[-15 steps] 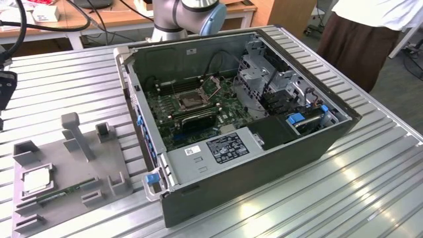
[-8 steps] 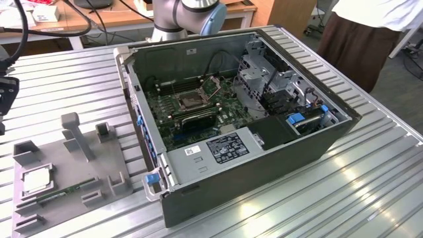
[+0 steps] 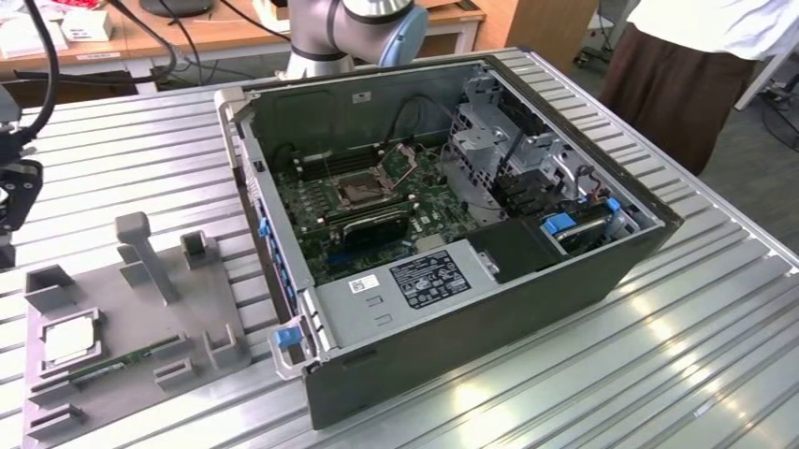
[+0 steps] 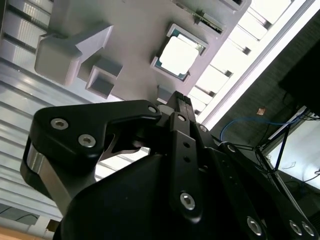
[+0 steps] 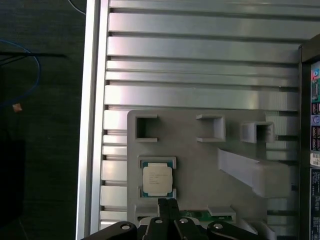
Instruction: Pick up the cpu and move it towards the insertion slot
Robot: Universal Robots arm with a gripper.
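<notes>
The cpu (image 5: 157,180) is a small silvery square chip lying flat in a pocket of the grey tray (image 5: 200,165). It also shows in the second wrist view as the cpu (image 4: 178,55) and in the exterior view as the cpu (image 3: 69,339), at that view's lower left. My gripper (image 5: 168,202) hovers above the tray beside the chip, apart from it, fingers pressed together with nothing between them. The same gripper (image 4: 181,99) is dark and shut in the second wrist view. The insertion slot (image 3: 362,190) is the metal-framed socket on the green board inside the open computer case (image 3: 500,309).
A green memory stick (image 3: 125,360) lies in the tray beside the chip. Grey upright posts (image 3: 144,253) rise from the tray. The arm's black wrist hardware (image 3: 15,192) is at the exterior view's left edge. A person (image 3: 699,65) stands at the far right, beyond the slatted metal table (image 3: 699,355).
</notes>
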